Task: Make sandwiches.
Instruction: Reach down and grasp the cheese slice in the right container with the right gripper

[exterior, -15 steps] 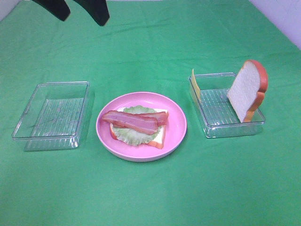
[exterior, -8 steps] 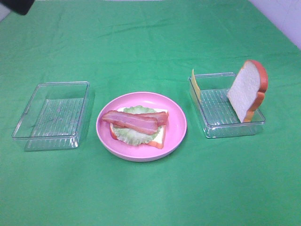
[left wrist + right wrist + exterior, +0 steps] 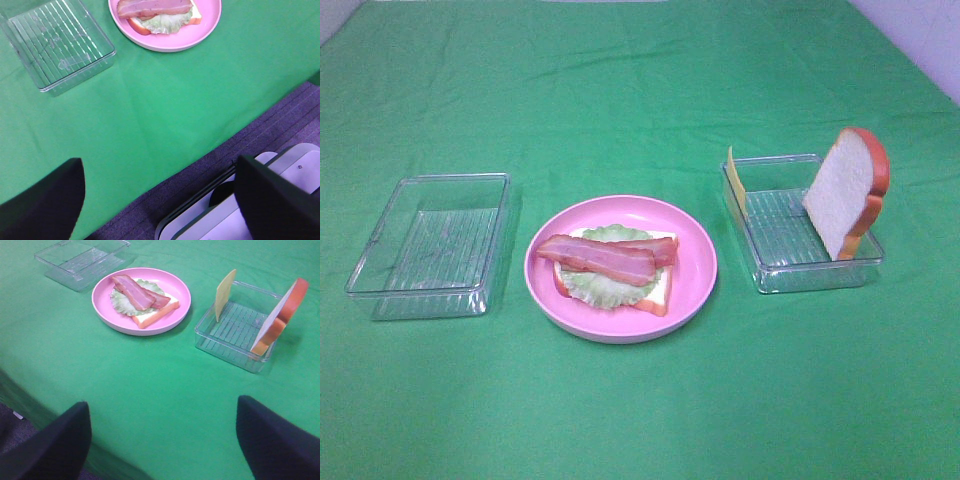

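Note:
An open sandwich [image 3: 610, 265] lies on the pink plate [image 3: 702, 262]: a bread slice, then lettuce [image 3: 592, 290], with bacon strips [image 3: 600, 257] on top. It also shows in the left wrist view [image 3: 156, 12] and the right wrist view [image 3: 140, 300]. A second bread slice [image 3: 847, 188] leans upright at the right end of the right clear tray [image 3: 810, 276]. A yellow cheese slice [image 3: 735, 180] leans at that tray's left end. Neither gripper shows in the exterior view. My left gripper [image 3: 160, 170] is open and empty over the table's near edge. My right gripper [image 3: 162, 410] is open and empty, near the table's front.
An empty clear tray [image 3: 430, 245] sits left of the plate. Green cloth covers the table. In the left wrist view the cloth's edge [image 3: 190, 160] gives way to purple floor and a white base [image 3: 215, 220].
The dark left arm at the top left of the exterior view has pulled back and left the picture. The food and trays have not moved.

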You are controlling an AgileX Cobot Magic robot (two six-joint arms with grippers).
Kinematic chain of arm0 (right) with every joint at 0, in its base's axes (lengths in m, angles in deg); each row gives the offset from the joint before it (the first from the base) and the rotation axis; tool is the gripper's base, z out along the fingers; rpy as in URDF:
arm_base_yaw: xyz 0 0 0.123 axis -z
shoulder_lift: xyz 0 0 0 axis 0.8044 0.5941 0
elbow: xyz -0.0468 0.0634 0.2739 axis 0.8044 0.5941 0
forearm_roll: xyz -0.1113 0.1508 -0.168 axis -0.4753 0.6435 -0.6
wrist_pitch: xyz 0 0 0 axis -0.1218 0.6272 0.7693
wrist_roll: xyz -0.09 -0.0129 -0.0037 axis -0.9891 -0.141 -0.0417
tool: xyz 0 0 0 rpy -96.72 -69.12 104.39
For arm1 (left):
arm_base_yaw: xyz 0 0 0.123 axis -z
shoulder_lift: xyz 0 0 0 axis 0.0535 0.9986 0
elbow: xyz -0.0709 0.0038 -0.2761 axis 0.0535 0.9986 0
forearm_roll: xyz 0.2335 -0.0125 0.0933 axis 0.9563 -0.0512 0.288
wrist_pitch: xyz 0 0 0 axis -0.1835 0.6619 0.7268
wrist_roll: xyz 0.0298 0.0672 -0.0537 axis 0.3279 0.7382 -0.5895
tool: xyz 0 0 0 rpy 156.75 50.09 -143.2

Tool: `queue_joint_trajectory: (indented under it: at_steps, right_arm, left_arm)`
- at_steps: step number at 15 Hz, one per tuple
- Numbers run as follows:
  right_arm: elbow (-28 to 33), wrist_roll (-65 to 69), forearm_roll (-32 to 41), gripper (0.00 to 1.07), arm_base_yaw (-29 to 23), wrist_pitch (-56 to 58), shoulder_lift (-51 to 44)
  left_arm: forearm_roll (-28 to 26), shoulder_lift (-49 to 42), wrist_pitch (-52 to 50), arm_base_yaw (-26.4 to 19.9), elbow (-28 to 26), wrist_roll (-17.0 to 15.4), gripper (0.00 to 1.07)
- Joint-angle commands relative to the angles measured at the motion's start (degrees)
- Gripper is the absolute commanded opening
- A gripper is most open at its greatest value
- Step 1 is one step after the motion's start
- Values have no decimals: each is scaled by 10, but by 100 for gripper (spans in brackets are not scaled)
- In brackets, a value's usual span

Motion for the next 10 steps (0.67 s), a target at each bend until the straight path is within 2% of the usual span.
queue_joint_trajectory:
  at_steps: [1, 4, 5, 7, 8, 10]
  right_arm:
    - [1, -4, 1, 76, 2, 2, -8]
    - [1, -4, 1, 76, 2, 2, -8]
    - [1, -4, 1, 76, 2, 2, -8]
    - [1, -4, 1, 76, 2, 2, -8]
    - [1, -4, 1, 76, 2, 2, -8]
    - [1, -4, 1, 76, 2, 2, -8]
  left_arm:
    - [2, -82, -18, 3, 53, 1, 78]
    - [7, -176, -24, 3, 102, 14, 78]
    - [9, -229, -25, 3, 128, 35, 78]
    - [10, -273, -25, 3, 148, 47, 78]
    - [15, -317, -25, 3, 167, 47, 78]
    - [14, -341, -25, 3, 182, 47, 78]
